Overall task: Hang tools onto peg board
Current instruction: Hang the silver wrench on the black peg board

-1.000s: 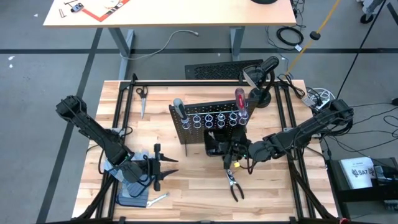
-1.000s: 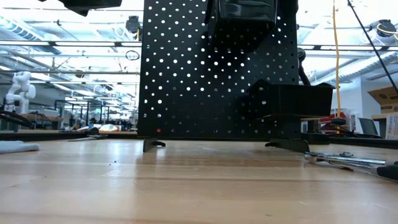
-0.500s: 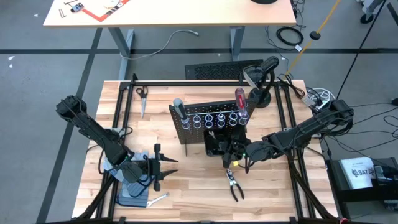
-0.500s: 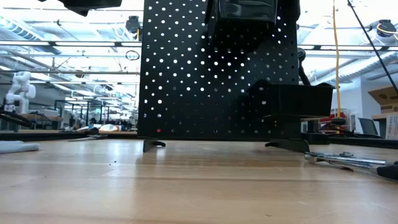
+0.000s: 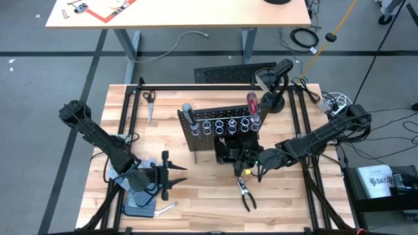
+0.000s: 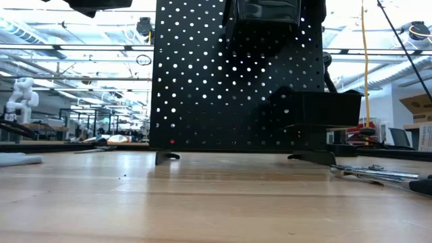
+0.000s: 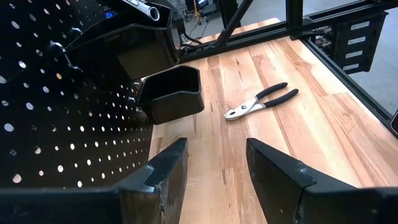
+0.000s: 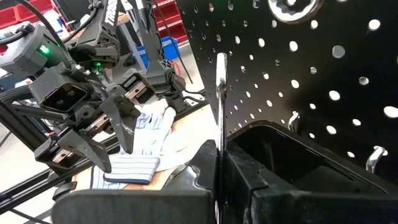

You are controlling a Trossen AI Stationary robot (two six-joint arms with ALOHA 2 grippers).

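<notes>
Nothing's really moved; right end effector [image 8: 217, 165] stays clamped on a thin silver wrench [image 8: 220, 99], roughly level over the black box-shaped bin [image 8: 298, 165], ready for dropping.

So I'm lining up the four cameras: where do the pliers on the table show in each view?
High view: the pliers lie flat on the wood, in front of the peg board.
Low view: at the far right edge, lying flat.
Left wrist view: right of centre, beyond the black bin.
Right wrist view: not in it.
Shared landmark: the peg board's black bin.
</notes>
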